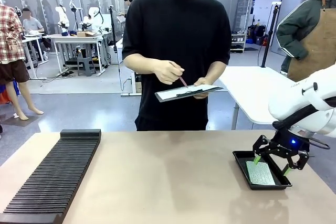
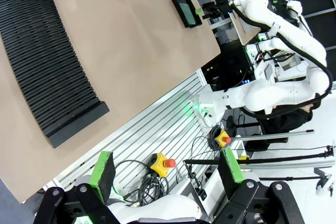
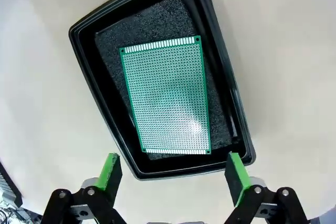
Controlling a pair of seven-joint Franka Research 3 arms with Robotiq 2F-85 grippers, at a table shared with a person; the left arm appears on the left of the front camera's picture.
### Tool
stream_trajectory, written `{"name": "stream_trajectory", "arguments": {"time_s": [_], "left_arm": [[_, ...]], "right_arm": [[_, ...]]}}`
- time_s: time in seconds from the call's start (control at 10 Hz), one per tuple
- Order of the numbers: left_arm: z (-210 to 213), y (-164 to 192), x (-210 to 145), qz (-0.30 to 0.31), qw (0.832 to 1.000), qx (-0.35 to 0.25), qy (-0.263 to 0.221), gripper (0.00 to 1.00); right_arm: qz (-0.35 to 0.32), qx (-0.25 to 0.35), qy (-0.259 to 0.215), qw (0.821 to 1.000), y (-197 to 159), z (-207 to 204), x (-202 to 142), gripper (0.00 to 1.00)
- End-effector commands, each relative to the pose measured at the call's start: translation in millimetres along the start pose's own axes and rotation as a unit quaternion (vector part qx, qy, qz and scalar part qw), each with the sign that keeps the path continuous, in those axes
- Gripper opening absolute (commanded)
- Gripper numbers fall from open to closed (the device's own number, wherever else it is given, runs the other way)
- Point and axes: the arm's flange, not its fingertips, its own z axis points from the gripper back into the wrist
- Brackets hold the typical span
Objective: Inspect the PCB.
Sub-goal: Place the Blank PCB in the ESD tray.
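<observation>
The PCB (image 3: 167,98), a thin green perforated board, lies flat on the dark foam of a shallow black tray (image 3: 86,74). The same PCB (image 1: 260,172) rests in the tray (image 1: 240,157) at the table's right in the front view. My right gripper (image 1: 271,164) hovers just above the tray, open, with nothing between its green pads (image 3: 110,176). My left gripper (image 2: 167,172) is open too, held off the table's near edge with nothing in it. The far-off tray (image 2: 186,10) and right arm appear in the left wrist view.
A long black ribbed rack (image 1: 55,174) lies along the table's left side. A person stands at the far side holding a clipboard (image 1: 186,92) and a pen (image 1: 181,81). Bare tan tabletop (image 1: 168,177) spans the middle.
</observation>
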Motion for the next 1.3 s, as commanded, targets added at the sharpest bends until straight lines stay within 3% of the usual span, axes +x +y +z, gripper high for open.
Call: {"name": "stream_trajectory", "arguments": {"time_s": [0.0,1.0,1.1,1.2], "left_arm": [[1.7,-2.9,1.4,0.006,1.000,0.010,0.003,1.00],[1.7,-2.9,1.4,0.006,1.000,0.010,0.003,1.00],[1.7,-2.9,1.4,0.006,1.000,0.010,0.003,1.00],[1.7,-2.9,1.4,0.006,1.000,0.010,0.003,1.00]], "right_arm": [[0.005,0.006,0.004,1.000,-1.0,-4.8,0.6,1.00],[0.000,-0.001,0.003,1.000,-0.2,-3.0,-0.1,1.00],[0.002,0.046,0.027,0.999,7.5,35.8,-13.8,1.00],[0.012,0.053,0.037,0.998,8.1,78.1,-24.1,1.00]]}}
